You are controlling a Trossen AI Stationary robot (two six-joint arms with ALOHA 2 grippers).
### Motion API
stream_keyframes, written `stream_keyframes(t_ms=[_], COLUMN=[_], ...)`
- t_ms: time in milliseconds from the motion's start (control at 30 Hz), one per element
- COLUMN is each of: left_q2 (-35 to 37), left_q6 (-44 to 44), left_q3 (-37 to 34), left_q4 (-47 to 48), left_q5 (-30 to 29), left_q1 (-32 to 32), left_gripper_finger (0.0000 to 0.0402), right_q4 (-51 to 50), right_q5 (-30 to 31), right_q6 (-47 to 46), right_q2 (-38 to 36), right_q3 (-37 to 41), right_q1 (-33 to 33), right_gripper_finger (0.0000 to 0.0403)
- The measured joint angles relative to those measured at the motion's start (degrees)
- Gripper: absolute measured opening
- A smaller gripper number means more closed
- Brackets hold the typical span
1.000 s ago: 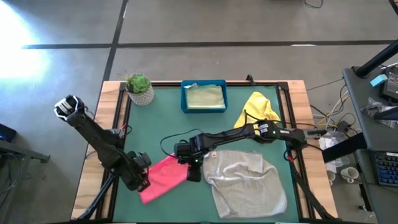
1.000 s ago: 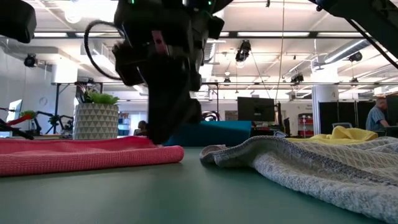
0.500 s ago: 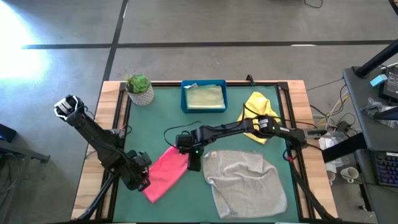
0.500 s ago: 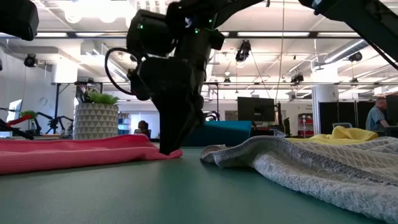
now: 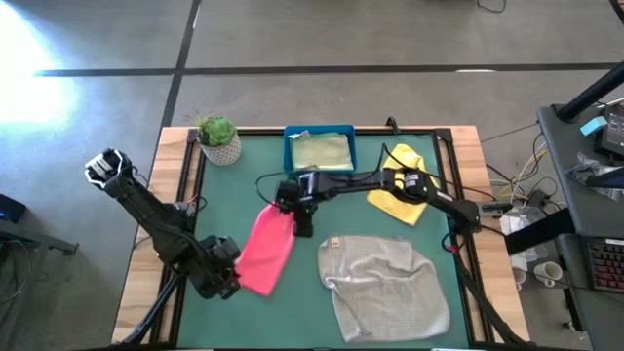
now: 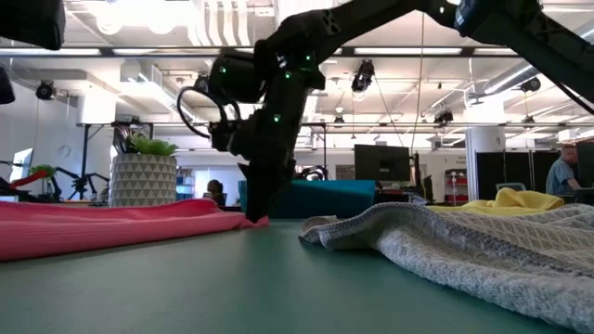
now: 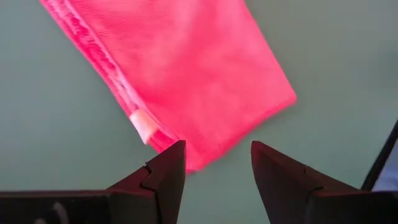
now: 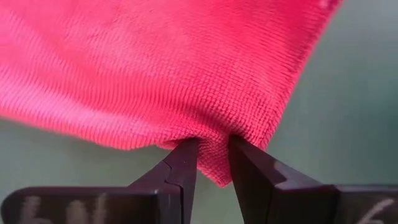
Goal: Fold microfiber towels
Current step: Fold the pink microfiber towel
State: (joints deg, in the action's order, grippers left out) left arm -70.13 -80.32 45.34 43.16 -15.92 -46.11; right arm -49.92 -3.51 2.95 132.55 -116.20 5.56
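Note:
A hot pink towel (image 5: 265, 252), folded into a long strip, lies on the green table, running from near to far. My right gripper (image 5: 300, 224) is shut on its far end, fingertips down at the table (image 6: 253, 219). My left gripper (image 5: 222, 279) stands open at the strip's near end (image 7: 205, 155), a finger on either side of the near corner. A grey towel (image 5: 382, 285) lies crumpled at the near right. A yellow towel (image 5: 400, 180) lies at the far right, partly under my right arm. A light green towel (image 5: 320, 153) lies in the blue tray. My right gripper pinches the pink towel's far end at its edge (image 8: 211, 138), beside a corner, between its two fingers. The fingers slant down from above. One layer or several, I cannot tell. The rest of the strip lies flat on the table. My left gripper: I cannot tell whether its fingers (image 7: 163, 177) touch the towel.
A blue tray (image 5: 319, 132) stands at the far middle and a potted plant (image 5: 218, 138) at the far left corner. A black metal frame (image 5: 183, 195) runs round the green mat. Bare mat shows between the pink and grey towels.
My right gripper has gone toward the table's far edge with the pink towel's far end and has turned at the wrist. The strip has swung about on the table from slanting across it to lying nearly near-to-far. Its near end has stayed by my left gripper.

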Motion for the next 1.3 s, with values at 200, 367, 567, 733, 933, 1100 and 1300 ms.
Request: stream_keyframes(t_ms=[200, 367, 567, 733, 933, 1100, 1300], left_q2=[0.0, -0.26, -0.24, -0.33, -0.54, -1.89, -4.59], left_q6=[-0.02, 0.06, 2.74, 13.94, 31.49, 41.25, 47.72], left_q3=[0.0, -0.11, -0.13, 0.69, 0.89, 0.7, 0.22], left_q4=[-0.69, -0.68, -0.76, -0.75, -0.72, -0.71, -0.66], left_q5=[-4.72, -5.22, -4.79, -1.98, -1.92, -1.85, -1.56], left_q1=[0.86, 2.94, 4.02, 4.0, 4.0, 4.0, 3.64], left_gripper_finger=[0.0166, 0.0166, 0.0166, 0.0166, 0.0166, 0.0166, 0.0166], right_q4=[2.23, -2.56, -7.41, -8.1, -8.11, -6.24, -1.09], right_q5=[3.73, 3.5, -4.81, -12.19, -12.43, -12.42, -8.58], right_q6=[3.15, 7.22, 9.67, 9.06, 7.4, 3.94, -1.41], right_q2=[0.11, -0.38, -3.73, -6.56, -7.72, -7.67, -7.54], right_q3=[-0.8, -2.48, -3.85, -3.81, -3.88, -3.44, -3.41], right_q1=[3.22, 5.03, 5.22, 2.9, -2.63, -8.31, -14.35], right_gripper_finger=[0.0086, 0.0086, 0.0086, 0.0086, 0.0086, 0.0086, 0.0086])
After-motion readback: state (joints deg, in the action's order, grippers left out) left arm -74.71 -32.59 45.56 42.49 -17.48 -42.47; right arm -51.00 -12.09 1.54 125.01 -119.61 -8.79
